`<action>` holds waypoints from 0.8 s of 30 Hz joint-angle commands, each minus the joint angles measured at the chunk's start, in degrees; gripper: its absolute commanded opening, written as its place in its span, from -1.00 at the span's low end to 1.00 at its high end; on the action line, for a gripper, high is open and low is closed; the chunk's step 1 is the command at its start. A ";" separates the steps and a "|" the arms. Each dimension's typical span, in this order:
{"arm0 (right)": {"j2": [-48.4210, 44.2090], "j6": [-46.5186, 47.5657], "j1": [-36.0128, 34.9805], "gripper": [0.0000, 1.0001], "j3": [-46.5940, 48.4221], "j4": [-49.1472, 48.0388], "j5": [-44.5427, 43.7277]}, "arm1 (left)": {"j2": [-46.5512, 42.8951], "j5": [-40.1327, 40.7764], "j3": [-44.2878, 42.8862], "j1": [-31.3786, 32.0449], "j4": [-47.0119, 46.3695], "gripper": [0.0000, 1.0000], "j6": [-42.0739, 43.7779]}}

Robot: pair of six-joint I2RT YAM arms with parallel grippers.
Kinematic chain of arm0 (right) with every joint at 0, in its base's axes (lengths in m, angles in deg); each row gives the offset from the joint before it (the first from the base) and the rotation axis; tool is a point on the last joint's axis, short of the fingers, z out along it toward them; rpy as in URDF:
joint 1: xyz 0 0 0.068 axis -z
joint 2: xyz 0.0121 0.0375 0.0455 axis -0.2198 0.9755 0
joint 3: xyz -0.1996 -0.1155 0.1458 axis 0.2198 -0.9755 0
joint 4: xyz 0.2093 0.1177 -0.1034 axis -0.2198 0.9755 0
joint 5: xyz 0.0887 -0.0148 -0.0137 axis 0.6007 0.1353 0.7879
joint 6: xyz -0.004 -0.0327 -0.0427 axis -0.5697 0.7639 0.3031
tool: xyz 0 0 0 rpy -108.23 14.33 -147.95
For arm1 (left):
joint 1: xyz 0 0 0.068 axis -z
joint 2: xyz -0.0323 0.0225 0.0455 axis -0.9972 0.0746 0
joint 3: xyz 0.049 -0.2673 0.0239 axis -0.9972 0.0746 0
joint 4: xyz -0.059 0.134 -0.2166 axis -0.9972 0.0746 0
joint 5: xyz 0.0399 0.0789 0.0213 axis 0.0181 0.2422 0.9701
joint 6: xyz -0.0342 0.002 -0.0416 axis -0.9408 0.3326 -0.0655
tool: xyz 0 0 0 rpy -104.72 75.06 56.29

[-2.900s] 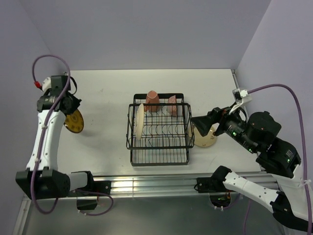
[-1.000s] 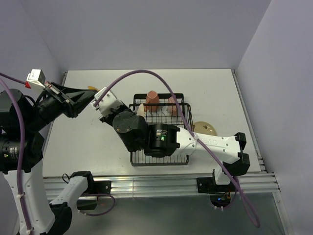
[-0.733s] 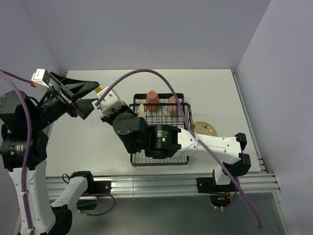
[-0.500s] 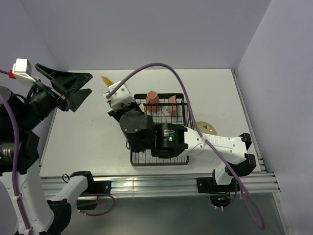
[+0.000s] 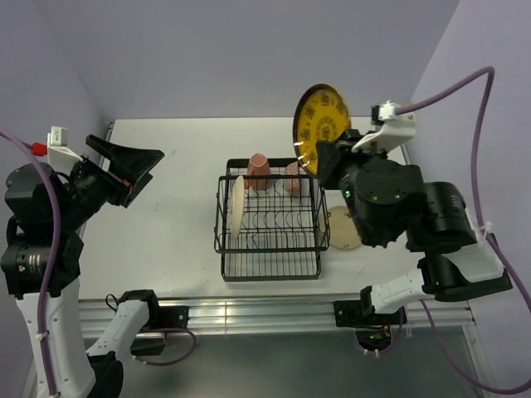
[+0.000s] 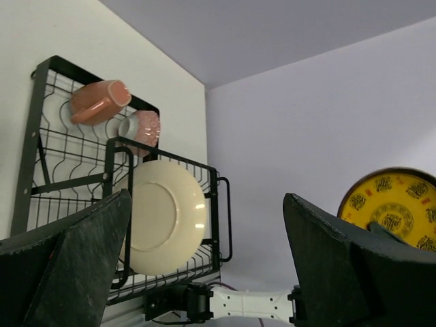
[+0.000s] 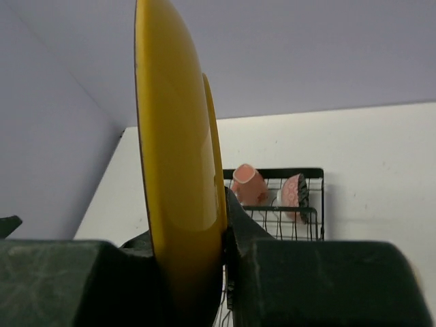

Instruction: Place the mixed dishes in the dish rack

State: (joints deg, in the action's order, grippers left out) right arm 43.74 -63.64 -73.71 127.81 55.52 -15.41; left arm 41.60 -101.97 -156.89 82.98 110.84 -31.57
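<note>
My right gripper (image 5: 326, 159) is shut on the lower rim of the yellow patterned plate (image 5: 320, 126), which it holds upright and high behind the rack's back right corner. In the right wrist view the plate (image 7: 176, 157) stands edge-on between the fingers. The black wire dish rack (image 5: 270, 276) holds one cream plate (image 5: 238, 206) upright in its left slots, a pinkish mug (image 5: 258, 172) and a small bowl (image 5: 292, 178) at its back. A second cream plate (image 5: 345, 229) lies on the table to the right of the rack. My left gripper (image 5: 126, 168) hangs wide open and empty, high over the table's left side.
The left wrist view looks across at the rack (image 6: 41, 63), its cream plate (image 6: 167, 218), the mug (image 6: 99, 101) and the raised yellow plate (image 6: 398, 211). Walls close in the table at the left, back and right. The right arm's purple cable (image 5: 465, 83) arcs overhead.
The left gripper opened and let go of the yellow plate into the right gripper. The right arm then swung from the left side across the rack to the right, lifting the plate.
</note>
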 commanded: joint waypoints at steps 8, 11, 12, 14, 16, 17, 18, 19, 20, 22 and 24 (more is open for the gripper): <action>-1.77 -30.43 3.44 -1.00 -11.85 27.22 14.56 | -2.13 1.77 3.97 0.11 -1.34 0.98 5.01; -3.27 -31.40 4.67 -1.00 -16.59 27.22 16.59 | -2.14 1.87 4.42 0.11 -0.90 0.98 5.97; -3.45 -31.40 4.93 -1.00 -18.52 27.13 17.72 | -2.14 1.60 4.50 0.19 -0.99 0.99 6.24; -3.97 -31.31 5.64 -1.00 -20.38 27.22 19.05 | -1.53 1.16 4.59 0.72 -0.99 0.98 7.03; -4.41 -31.84 5.99 -1.00 -23.10 27.22 19.84 | -0.82 2.03 3.46 1.25 -0.03 0.98 8.00; -4.67 -32.27 6.08 -1.00 -23.81 27.22 20.11 | -0.21 2.48 3.28 1.34 1.28 0.98 8.96; -4.85 -32.45 6.17 -1.00 -24.68 27.22 20.28 | -0.12 3.61 3.10 1.60 1.64 0.98 9.32; -5.38 -32.63 6.25 -1.00 -24.95 27.22 20.55 | -0.11 4.14 3.01 1.60 1.91 0.98 9.58; -5.55 -32.80 6.52 -1.00 -25.30 27.31 20.64 | -0.11 4.41 3.10 1.60 2.00 0.98 9.58; -5.82 -32.72 7.22 -1.00 -25.66 27.31 22.03 | 0.06 4.15 3.54 1.69 2.17 0.98 9.93; -5.56 -32.45 8.54 -1.00 -26.27 27.31 23.01 | 0.15 3.97 4.15 1.78 2.00 0.97 10.02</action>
State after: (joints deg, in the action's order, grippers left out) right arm 40.03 -94.19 -66.70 101.94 77.51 7.41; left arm 41.80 -98.80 -152.72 84.42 113.27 -23.76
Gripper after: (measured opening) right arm 0.211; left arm 0.988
